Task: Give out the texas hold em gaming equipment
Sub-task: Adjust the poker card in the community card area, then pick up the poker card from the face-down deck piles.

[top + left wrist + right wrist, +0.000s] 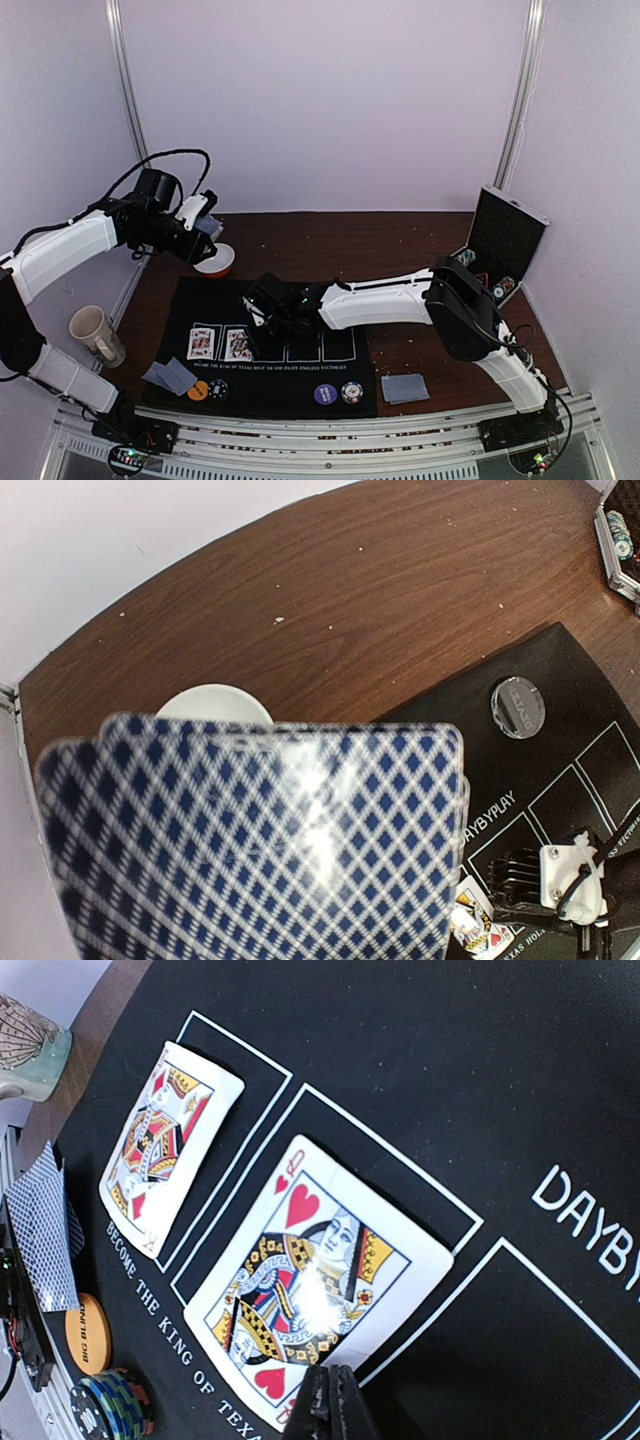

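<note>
Entry: community-card deal in progress, a court card [170, 1140] and the queen of hearts [320, 1290] lying face up in two boxes of the black mat [205, 300] along the tabletop's near edge. Right pincer [330, 1405], fingers together and empty, is sitting at the queen's right edge, seemingly squaring it; left pincer [203, 240] is clamping the blue-backed cards [260, 850] toward the far left corner. Next: a third card is needing placement in the adjoining vacant box [560, 1350]

Top view looks down over the black mat [290, 385] from its near side. Right wrist sits close over its face-up cards [315, 1290]. Left wrist glimpses its far edge past blue-checked cards [260, 840].
</note>
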`<state>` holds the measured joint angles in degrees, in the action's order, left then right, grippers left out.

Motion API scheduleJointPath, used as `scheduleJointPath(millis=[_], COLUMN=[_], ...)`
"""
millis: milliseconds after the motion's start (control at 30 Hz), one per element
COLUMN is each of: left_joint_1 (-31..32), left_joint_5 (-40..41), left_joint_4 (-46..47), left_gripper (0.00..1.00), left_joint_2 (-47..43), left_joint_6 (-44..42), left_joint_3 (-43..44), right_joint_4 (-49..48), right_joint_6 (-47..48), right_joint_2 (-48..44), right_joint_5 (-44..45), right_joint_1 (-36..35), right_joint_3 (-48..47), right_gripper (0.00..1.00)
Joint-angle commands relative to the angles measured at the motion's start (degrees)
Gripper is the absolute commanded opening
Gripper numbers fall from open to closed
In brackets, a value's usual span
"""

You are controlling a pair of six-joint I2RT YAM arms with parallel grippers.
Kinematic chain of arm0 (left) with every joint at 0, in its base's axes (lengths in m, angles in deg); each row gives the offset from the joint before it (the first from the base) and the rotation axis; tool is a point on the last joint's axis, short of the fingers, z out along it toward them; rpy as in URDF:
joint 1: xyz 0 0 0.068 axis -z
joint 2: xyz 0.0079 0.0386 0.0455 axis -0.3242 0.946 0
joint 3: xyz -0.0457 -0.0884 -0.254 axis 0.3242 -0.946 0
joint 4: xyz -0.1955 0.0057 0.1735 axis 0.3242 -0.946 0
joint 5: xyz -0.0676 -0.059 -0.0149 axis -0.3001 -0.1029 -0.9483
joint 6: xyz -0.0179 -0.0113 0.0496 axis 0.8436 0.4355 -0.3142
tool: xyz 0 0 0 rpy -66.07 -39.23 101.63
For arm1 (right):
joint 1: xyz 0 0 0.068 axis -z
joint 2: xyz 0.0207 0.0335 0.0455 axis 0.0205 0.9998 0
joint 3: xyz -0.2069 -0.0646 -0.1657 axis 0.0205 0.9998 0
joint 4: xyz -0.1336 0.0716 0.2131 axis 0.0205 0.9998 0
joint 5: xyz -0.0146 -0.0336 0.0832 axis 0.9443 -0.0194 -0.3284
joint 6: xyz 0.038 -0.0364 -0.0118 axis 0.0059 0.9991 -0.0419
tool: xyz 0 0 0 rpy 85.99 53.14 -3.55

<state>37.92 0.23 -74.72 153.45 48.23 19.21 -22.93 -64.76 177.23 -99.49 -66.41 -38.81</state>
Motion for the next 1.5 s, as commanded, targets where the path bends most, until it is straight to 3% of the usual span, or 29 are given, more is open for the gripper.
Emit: scheduleJointPath(millis=[0,267,400,600,700,900,1200,1467], left_joint_1=[-0.5,-0.5,-0.5,1.3,5.4,16.0,18.7,18.7], left_joint_5=[-0.6,-0.8,-1.8,-7.4,-8.1,-9.0,-14.1,-11.9], left_joint_4=[3.0,3.0,2.9,2.6,1.4,-3.2,-4.1,-4.1], left_gripper=[0.41,0.41,0.41,0.41,0.41,0.41,0.41,0.41], left_joint_2=[-1.8,-1.7,-1.5,-1.5,-1.0,1.9,2.0,1.8], left_joint_6=[-0.4,-0.5,-0.8,-2.9,-5.2,-11.2,-13.3,-13.5], left_joint_3=[-0.7,-0.8,-0.7,-0.1,0.8,4.3,5.9,5.5], right_joint_4=[-1.2,1.2,-0.7,-8.7,-13.2,-16.1,-24.3,-28.4], right_joint_6=[-1.6,1.3,4.6,5.3,3.6,3.9,-1.4,-3.9], right_joint_2=[0.5,-0.4,-6.2,-22.5,-30.4,-37.7,-37.2,-32.4], right_joint_5=[-0.4,0.5,-1.9,-7.1,-11.5,-16.4,-25.4,-28.5], right_joint_1=[-0.2,0.4,2.2,8.8,13.1,17.9,19.7,18.2], right_joint_3=[-0.9,-3.0,-1.5,12.3,20.4,25.2,27.5,23.9], right_gripper=[0.00,0.00,0.00,0.19,0.30,0.56,0.83,0.85])
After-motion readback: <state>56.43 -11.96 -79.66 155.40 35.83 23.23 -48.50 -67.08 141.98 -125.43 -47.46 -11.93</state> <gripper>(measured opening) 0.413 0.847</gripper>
